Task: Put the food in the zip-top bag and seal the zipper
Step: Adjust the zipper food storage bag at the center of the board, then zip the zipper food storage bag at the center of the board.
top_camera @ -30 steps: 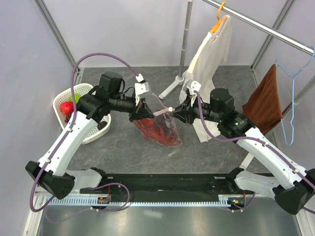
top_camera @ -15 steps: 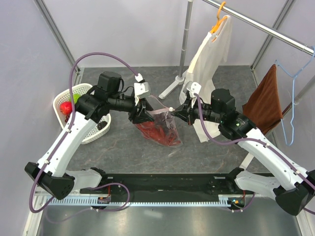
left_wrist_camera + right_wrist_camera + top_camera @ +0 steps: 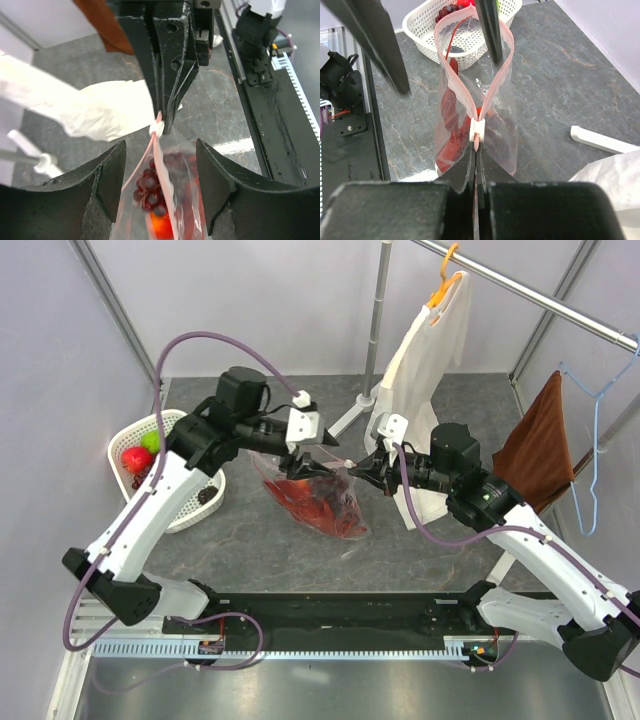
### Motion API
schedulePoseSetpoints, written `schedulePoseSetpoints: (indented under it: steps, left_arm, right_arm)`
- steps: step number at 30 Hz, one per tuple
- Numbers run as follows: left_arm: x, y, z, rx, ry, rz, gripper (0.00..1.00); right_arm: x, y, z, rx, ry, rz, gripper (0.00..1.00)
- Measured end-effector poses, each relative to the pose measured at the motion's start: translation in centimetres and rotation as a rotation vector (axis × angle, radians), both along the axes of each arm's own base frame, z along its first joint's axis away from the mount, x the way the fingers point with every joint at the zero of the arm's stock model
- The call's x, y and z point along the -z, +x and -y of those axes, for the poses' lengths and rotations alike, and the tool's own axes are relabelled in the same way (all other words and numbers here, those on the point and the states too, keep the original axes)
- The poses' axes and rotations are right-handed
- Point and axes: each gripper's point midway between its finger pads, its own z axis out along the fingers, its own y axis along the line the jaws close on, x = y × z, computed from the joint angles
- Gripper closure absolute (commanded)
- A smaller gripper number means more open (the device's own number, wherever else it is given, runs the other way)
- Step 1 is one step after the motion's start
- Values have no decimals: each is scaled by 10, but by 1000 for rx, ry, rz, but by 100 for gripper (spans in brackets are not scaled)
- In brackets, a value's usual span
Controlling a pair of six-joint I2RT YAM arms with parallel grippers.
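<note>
The clear zip-top bag [image 3: 318, 502] hangs from my right gripper with its mouth gaping open. Red chilli peppers [image 3: 451, 107], dark grapes [image 3: 148, 187] and an orange [image 3: 161, 228] lie inside it. My right gripper [image 3: 476, 150] is shut on the end of the pink zipper [image 3: 496, 82], just behind the white slider [image 3: 477, 129]. My left gripper [image 3: 160, 167] is open and straddles the bag's top edge without touching it, close to the right gripper [image 3: 355, 464]. A red apple [image 3: 135, 458] and a green piece [image 3: 152, 440] sit in the white basket [image 3: 170, 418].
The white mesh basket stands at the left by the wall. Behind the bag, a cream shirt [image 3: 425, 350] hangs from a rail, with the rack's foot [image 3: 345, 422] on the table. A brown cloth [image 3: 535, 445] and a blue hanger [image 3: 597, 455] hang at the right.
My left gripper let go of the bag's left end, opened, and moved right over the bag toward the right gripper. The right gripper closed on the zipper end.
</note>
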Motion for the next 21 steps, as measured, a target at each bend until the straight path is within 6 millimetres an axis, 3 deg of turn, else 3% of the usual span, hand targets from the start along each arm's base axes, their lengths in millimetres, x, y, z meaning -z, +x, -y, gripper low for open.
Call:
schedulePoseSetpoints:
  steps: [7,13,18,21]
  left_arm:
    - [27,4,25,37,68,-9,48]
    - [27,10,26,16,81,14,56]
    - [33,14,28,7,95,9,56]
    - [37,16,29,5,103,1,63]
  right_arm:
    - [0,0,0,-2,-6,16,100]
    - [-1,0,0,4,-8,21,100]
    - [-1,-2,-2,0,-8,22,100]
    - [-1,-2,-2,1,-8,22,100]
